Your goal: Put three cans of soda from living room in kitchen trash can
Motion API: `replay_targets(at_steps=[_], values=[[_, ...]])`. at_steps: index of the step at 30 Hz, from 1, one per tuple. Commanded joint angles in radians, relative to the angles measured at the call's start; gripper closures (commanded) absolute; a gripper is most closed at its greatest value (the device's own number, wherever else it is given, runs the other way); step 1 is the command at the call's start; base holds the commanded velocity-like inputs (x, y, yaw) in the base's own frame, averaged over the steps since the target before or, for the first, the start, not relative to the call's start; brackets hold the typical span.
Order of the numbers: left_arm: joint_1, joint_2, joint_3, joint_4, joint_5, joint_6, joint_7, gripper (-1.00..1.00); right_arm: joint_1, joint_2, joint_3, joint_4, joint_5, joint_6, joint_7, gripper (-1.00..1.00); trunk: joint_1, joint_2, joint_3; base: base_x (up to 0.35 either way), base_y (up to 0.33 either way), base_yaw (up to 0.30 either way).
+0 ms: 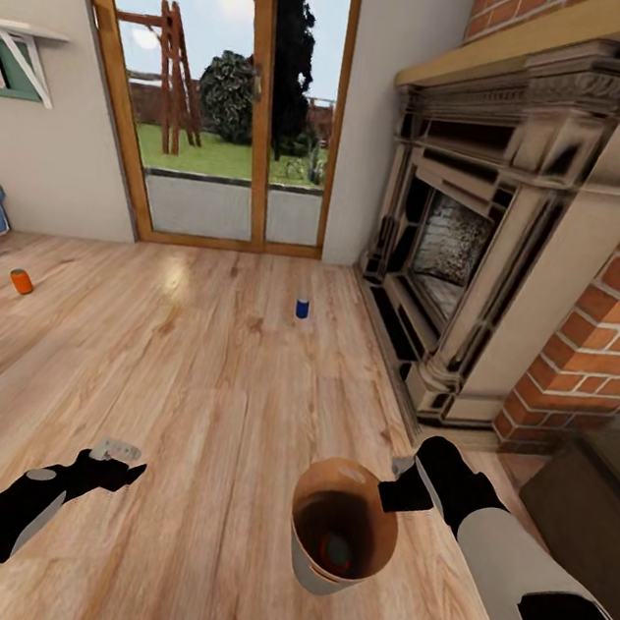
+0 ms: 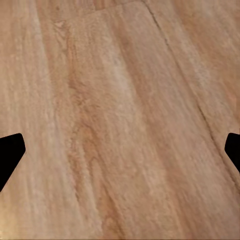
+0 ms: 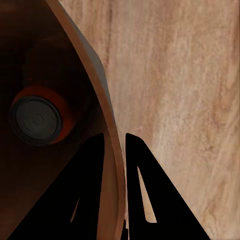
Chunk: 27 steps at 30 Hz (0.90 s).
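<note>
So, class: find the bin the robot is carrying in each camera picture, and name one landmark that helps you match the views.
Head view: the bin is low and right of centre, held at its rim by the right gripper, a can inside.
Left wrist view: not in it; wood floor between open fingertips.
Right wrist view: the bin wall is clamped between the fingers, the can inside.
Shared landmark: the wood floor.

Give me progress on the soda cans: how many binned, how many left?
One can already lies inside the tash can. The right gripper pinches the bucket's rim. The left gripper is open and empty. The orange can and blue can wait on the living-room floor.
</note>
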Motion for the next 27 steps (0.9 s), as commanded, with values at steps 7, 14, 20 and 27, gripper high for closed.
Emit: replay_targets(at_steps=[7,14,20,27], values=[[0.0,0.0,0.0,0.0,0.0,0.0,0.0,-1.0,0.0,0.0,-0.003,0.0,-0.027,0.005,0.004,1.0,0.0,0.0,0.0,0.328,0.06,0.0],[0.0,0.0,0.0,0.0,0.0,0.001,-0.001,-1.0,0.0,0.0,-0.004,0.0,-0.027,0.005,0.004,1.0,0.0,0.0,0.0,0.328,0.013,-0.001],[0.0,0.0,0.0,0.0,0.0,0.001,-0.001,-1.0,0.0,0.001,-0.004,0.0,-0.027,0.005,0.002,1.0,0.0,0.0,0.0,0.328,0.002,-0.108],[0.0,0.0,0.0,0.0,0.0,0.003,-0.002,-1.0,0.0,0.003,-0.003,0.0,-0.027,0.005,0.001,1.0,0.0,0.0,0.0,0.324,0.096,-0.19]])
